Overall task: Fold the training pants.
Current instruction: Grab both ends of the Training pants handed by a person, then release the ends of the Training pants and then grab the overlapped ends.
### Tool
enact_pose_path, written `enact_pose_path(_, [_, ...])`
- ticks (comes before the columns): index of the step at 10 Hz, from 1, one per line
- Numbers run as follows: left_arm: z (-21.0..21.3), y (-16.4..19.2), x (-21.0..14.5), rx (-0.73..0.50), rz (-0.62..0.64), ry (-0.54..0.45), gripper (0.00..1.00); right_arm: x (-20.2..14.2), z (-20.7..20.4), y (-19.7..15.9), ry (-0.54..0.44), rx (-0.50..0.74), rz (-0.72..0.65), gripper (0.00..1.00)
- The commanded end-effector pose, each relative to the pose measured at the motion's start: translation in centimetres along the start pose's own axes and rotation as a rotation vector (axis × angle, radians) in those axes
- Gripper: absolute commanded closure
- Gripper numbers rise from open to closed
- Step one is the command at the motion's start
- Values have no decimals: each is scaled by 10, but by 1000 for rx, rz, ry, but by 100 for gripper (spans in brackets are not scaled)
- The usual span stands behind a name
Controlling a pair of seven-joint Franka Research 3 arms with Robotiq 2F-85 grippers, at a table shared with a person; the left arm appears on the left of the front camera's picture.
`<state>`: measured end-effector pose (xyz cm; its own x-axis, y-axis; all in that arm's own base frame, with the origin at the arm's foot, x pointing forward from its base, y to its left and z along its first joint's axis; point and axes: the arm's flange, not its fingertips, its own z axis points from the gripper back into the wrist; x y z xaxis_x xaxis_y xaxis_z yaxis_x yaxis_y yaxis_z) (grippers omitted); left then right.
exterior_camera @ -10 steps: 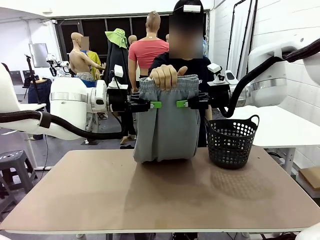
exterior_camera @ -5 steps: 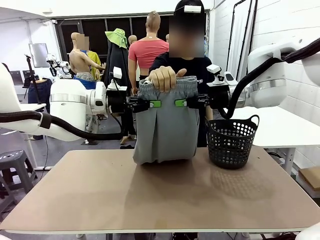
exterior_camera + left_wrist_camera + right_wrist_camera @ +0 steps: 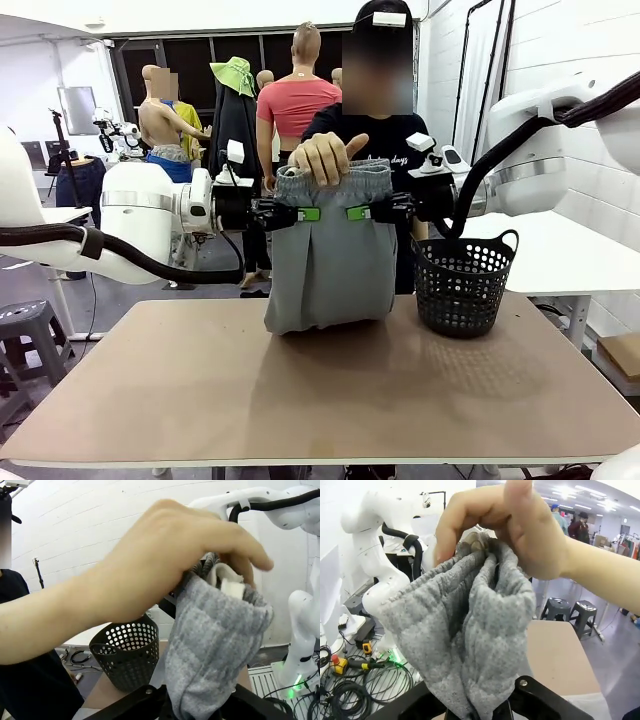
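Observation:
The light grey training pants [image 3: 330, 265] hang folded in the air, their lower end just above the table. A person's hand [image 3: 325, 155] grips the gathered waistband from above. My left gripper [image 3: 308, 213] is shut on the pants' left edge just under the waistband. On the opposite edge, at the same height, my right gripper [image 3: 358, 212] is shut on the cloth. In the left wrist view the grey fabric [image 3: 210, 650] runs down between my fingers under the hand [image 3: 150, 565]. The right wrist view shows bunched fabric [image 3: 470, 635] pinched at the bottom, the hand [image 3: 520, 525] above.
A black mesh basket [image 3: 462, 283] stands on the table's far right, close beside the pants. The brown tabletop [image 3: 320, 390] stretches bare toward the near edge. The person stands behind the far edge. A white table [image 3: 560, 250] lies to the right.
Both grippers shut on the pants' side edges below the waistband. The person's hand still holds the waistband.

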<state>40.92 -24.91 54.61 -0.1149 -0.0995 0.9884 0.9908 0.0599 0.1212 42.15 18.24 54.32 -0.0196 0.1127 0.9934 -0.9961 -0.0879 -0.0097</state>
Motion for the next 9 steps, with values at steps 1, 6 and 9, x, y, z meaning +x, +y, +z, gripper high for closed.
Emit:
enact_pose_path(1, [-1,-2,5,5,-1,-20,100,3,2,2,-30,-16,-2,100])
enact_pose_path(6, [-1,-2,5,5,-1,-20,100,3,2,2,-30,-16,-2,100])
enact_pose_path(9, [-1,-2,5,5,-1,-20,100,3,2,2,-30,-16,-2,100])
